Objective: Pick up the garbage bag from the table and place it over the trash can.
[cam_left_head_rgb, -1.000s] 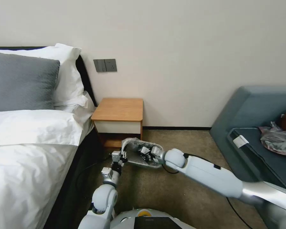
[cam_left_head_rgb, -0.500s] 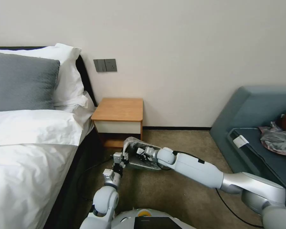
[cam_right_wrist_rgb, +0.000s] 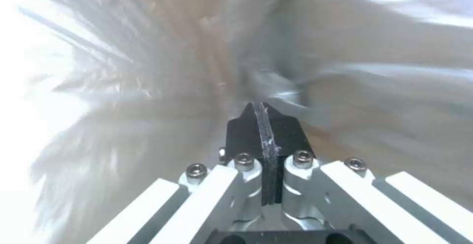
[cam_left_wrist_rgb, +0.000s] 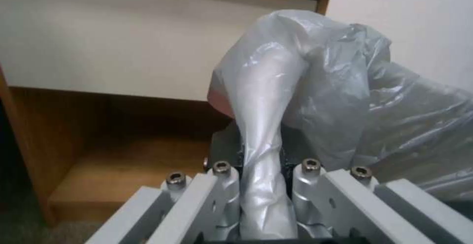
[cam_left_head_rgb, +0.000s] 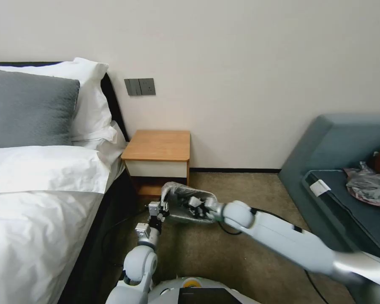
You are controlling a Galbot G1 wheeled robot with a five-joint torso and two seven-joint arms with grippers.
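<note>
Garbage bag [cam_left_head_rgb: 185,207]: thin grey translucent plastic, wrinkled, draped over the trash can on the carpet, just in front of the nightstand's low shelf; bin itself hidden under the film in head view. Left pincer [cam_left_head_rgb: 165,208] sat at the bag's left edge, fingers clamped on a twisted rope of plastic; in left wrist view that rope [cam_left_wrist_rgb: 266,151] ran up between the two pads, w/ a trace of pink rim beside it. Right pincer [cam_left_head_rgb: 197,204] reached from the right into the bag's mouth; in right wrist view its black fingertips [cam_right_wrist_rgb: 264,133] were pressed together w/ nothing between them, blurred plastic all round. Nightstand [cam_left_head_rgb: 158,145]: orange-brown top, white drawer front, against the wall betw. bed [cam_left_head_rgb: 42,185] and blue-grey sofa [cam_left_head_rgb: 346,169]. A second crumpled grey-pink bag [cam_left_head_rgb: 369,185] lay on the sofa seat, well apart from the bin.
</note>
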